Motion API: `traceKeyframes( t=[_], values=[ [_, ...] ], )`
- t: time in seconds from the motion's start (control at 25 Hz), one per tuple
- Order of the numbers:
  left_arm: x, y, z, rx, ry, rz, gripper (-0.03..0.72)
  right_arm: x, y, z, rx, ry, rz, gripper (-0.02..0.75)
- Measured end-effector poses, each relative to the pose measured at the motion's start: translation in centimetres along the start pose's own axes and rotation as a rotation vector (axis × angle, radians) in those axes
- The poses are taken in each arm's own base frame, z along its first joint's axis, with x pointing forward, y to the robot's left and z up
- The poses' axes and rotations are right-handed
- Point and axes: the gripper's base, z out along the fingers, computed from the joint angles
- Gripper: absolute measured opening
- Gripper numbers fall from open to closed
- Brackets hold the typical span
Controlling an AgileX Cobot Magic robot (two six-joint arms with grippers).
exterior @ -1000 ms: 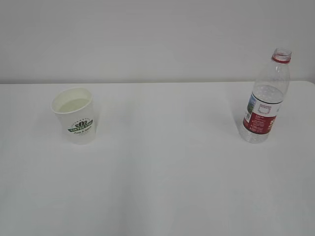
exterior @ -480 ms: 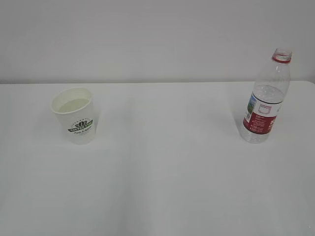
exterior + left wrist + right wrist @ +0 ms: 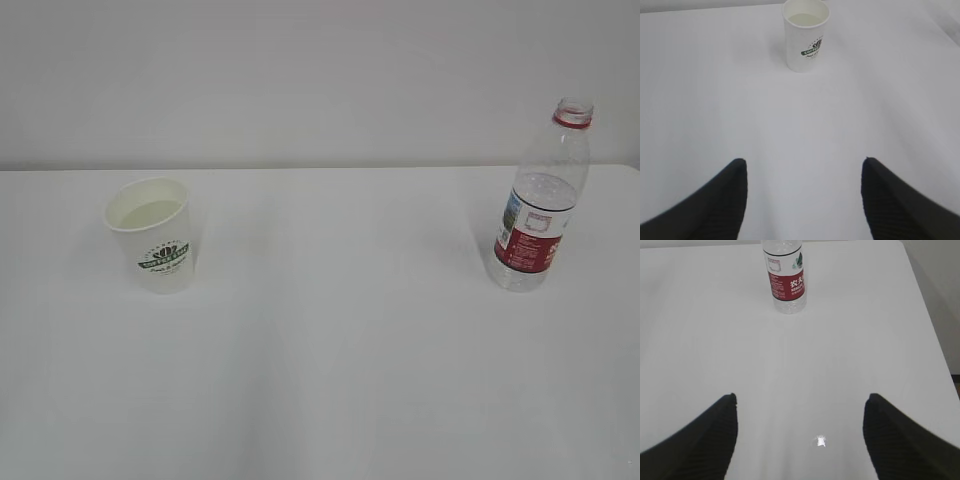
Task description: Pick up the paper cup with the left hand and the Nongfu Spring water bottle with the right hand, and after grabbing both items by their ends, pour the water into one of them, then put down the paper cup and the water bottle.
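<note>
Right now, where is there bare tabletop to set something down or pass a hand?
The widest free patch is the middle of the white table, between the paper cup on the left and the water bottle on the right. The whole near strip in front of both is bare too. Nowhere is crowded; the bottle stands fairly near the right edge.

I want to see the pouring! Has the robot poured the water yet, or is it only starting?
Hard to say. The paper cup and the bottle both stand upright on the table, far apart, and the bottle has no cap. The cup looks like it has liquid inside, so pouring may be done. Nothing is in hand: the left gripper and right gripper are open and empty, well short of either. If it is only starting, everything remains.
</note>
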Motion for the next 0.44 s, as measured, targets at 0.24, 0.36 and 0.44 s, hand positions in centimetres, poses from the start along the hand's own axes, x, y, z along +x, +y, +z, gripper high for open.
traceKeyframes(
  t=[0.24,0.36,0.44],
  values=[
    [-0.01,0.00,0.00,0.000,-0.001,0.000,0.516,0.01,0.00,0.04,0.000,0.000,0.000,0.589],
    [-0.01,0.00,0.00,0.000,-0.001,0.000,0.516,0.01,0.00,0.04,0.000,0.000,0.000,0.589],
    [-0.01,0.00,0.00,0.000,-0.001,0.000,0.516,0.00,0.00,0.04,0.000,-0.002,0.000,0.589]
  ],
)
